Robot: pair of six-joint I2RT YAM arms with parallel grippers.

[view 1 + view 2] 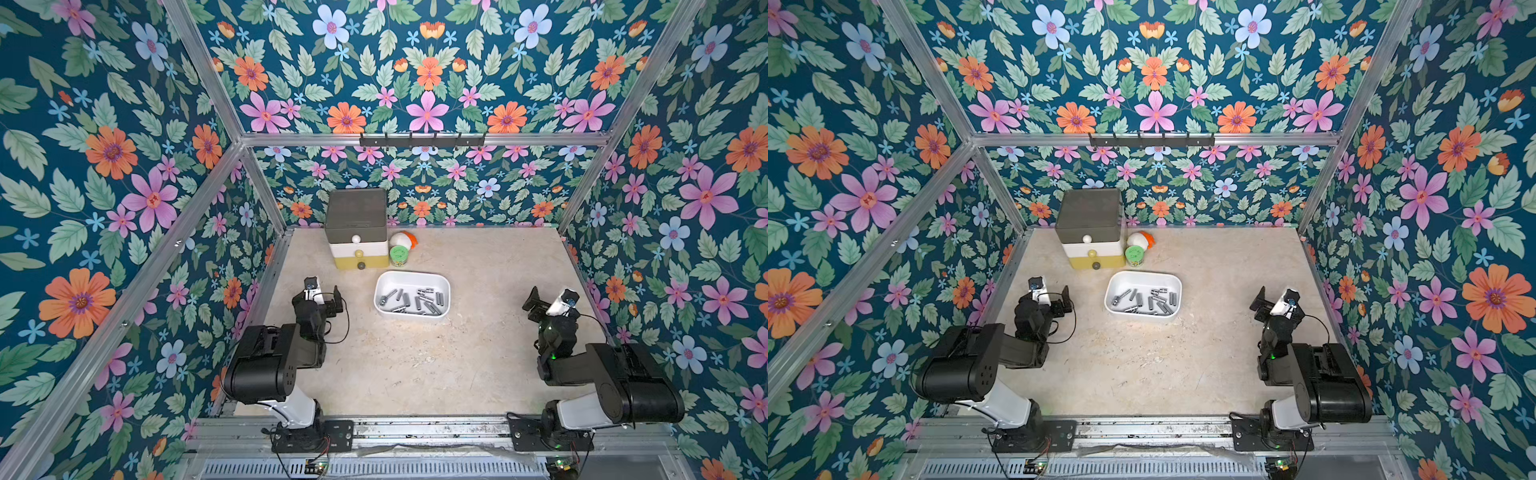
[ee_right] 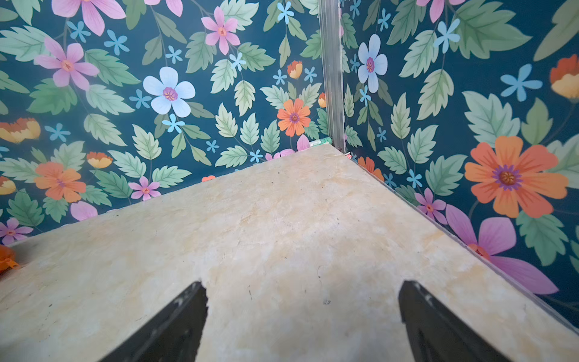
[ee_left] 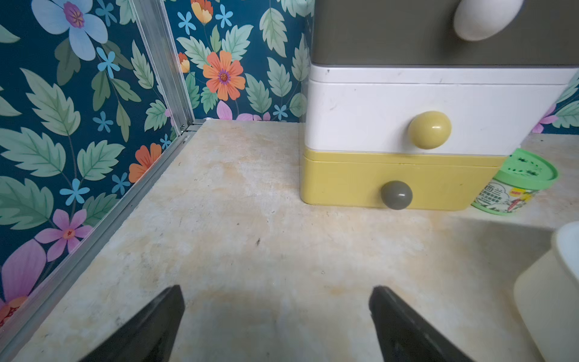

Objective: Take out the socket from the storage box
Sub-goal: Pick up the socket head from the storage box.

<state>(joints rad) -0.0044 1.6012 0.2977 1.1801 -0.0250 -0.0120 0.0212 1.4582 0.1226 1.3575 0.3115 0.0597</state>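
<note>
The storage box [image 1: 411,275] [image 1: 1144,274] is a shallow white tub lying on the beige table just in front of the drawer tower in both top views. Several grey metal sockets [image 1: 415,301] [image 1: 1147,301] lie loose inside it. My left gripper [image 1: 324,293] [image 1: 1052,295] is open and empty, to the left of the box and apart from it. In the left wrist view the left gripper [image 3: 277,290] spans bare table, with a corner of the box [image 3: 557,282] at the edge. My right gripper [image 1: 548,301] [image 1: 1275,303] [image 2: 303,283] is open and empty, well right of the box.
A grey, white and yellow drawer tower [image 1: 357,224] [image 3: 407,109] with ball knobs stands at the back. A green-lidded cup [image 1: 400,254] [image 3: 520,175] and a white and orange object [image 1: 403,240] sit beside it. Floral walls with aluminium rails close in three sides.
</note>
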